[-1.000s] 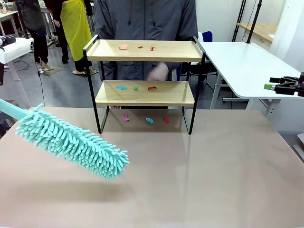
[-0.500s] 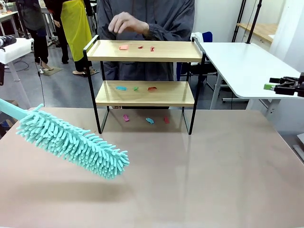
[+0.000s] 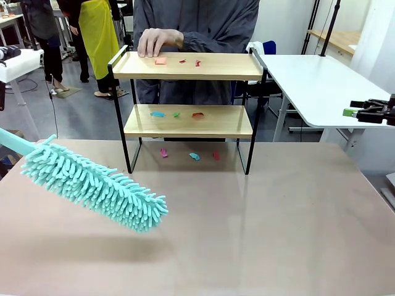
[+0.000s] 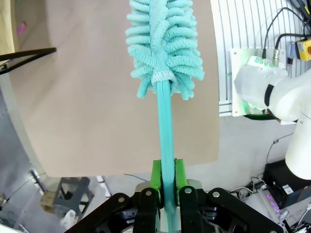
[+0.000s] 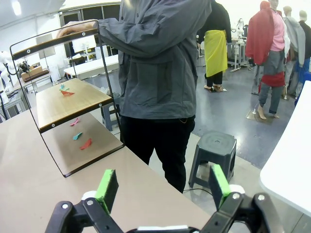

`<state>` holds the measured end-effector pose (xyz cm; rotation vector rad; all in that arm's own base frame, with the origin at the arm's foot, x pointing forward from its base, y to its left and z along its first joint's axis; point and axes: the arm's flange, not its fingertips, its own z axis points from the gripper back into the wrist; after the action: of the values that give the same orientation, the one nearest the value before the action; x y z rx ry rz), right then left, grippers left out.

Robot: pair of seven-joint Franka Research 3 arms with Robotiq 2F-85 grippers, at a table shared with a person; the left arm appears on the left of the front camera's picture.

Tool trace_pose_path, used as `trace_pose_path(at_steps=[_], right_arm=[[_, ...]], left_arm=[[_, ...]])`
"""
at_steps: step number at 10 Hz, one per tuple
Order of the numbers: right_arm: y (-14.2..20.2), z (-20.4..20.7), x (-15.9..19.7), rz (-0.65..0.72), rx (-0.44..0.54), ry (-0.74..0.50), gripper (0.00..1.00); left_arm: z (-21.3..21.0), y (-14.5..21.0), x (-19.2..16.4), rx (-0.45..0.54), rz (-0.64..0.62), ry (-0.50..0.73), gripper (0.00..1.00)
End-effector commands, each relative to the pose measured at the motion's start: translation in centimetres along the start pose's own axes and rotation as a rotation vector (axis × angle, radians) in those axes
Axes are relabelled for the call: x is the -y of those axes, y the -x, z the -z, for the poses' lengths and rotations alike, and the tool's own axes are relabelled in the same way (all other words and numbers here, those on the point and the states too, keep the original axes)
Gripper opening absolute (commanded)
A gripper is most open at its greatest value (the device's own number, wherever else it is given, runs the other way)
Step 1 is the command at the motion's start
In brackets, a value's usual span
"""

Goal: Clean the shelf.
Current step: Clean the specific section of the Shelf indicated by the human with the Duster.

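Observation:
The shelf (image 3: 228, 66) stands at the far middle of the brown table, with small coloured scraps (image 3: 161, 61) on its top board, more on the lower board (image 3: 158, 114) and on the table beneath (image 3: 194, 156). A person behind it rests a hand (image 3: 159, 42) on the top board's left end. A teal fluffy duster (image 3: 92, 185) hangs over the table's left side. In the left wrist view my left gripper (image 4: 165, 167) is shut on the duster's handle (image 4: 166, 131). My right gripper (image 3: 355, 112) is at the far right, open and empty (image 5: 161, 187), facing the shelf (image 5: 53, 104) from the side.
A white table (image 3: 315, 86) stands at the back right, beside my right gripper. A grey stool (image 5: 214, 155) sits on the floor behind the person. Clothed mannequins stand farther off at the back left. The brown table (image 3: 259, 234) has bare room in front of the shelf.
The person's hand rose from behind the lower board to the top board's left end. The duster and both grippers have stayed put.

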<state>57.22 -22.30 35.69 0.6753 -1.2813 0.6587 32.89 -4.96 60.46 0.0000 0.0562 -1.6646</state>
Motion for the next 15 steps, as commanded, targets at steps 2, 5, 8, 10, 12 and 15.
trace_pose_path(at_steps=[2,5,8,10,12,15], right_arm=[[-0.3,0.2,-0.1,-0.005,0.001,-0.002,1.0],[-0.3,0.2,-0.1,-0.005,0.001,-0.002,1.0],[-0.3,0.2,-0.1,-0.005,0.001,-0.002,1.0],[-0.3,0.2,-0.1,-0.005,0.001,-0.002,1.0],[-0.3,0.2,-0.1,-0.005,0.001,-0.002,1.0],[-0.3,0.2,-0.1,-0.005,0.001,-0.002,1.0]], left_arm=[[-0.2,0.4,0.2,0.003,0.012,0.001,0.13],[-0.2,0.4,0.2,0.003,0.012,0.001,0.13],[0.0,0.0,0.0,0.0,0.0,0.0,0.13],[-5.0,-2.8,0.1,0.212,-0.078,-0.01,0.13],[-9.5,-6.1,1.4,0.374,-0.115,-0.045,0.13],[-16.0,-14.3,3.4,0.56,-0.359,-0.064,0.13]])
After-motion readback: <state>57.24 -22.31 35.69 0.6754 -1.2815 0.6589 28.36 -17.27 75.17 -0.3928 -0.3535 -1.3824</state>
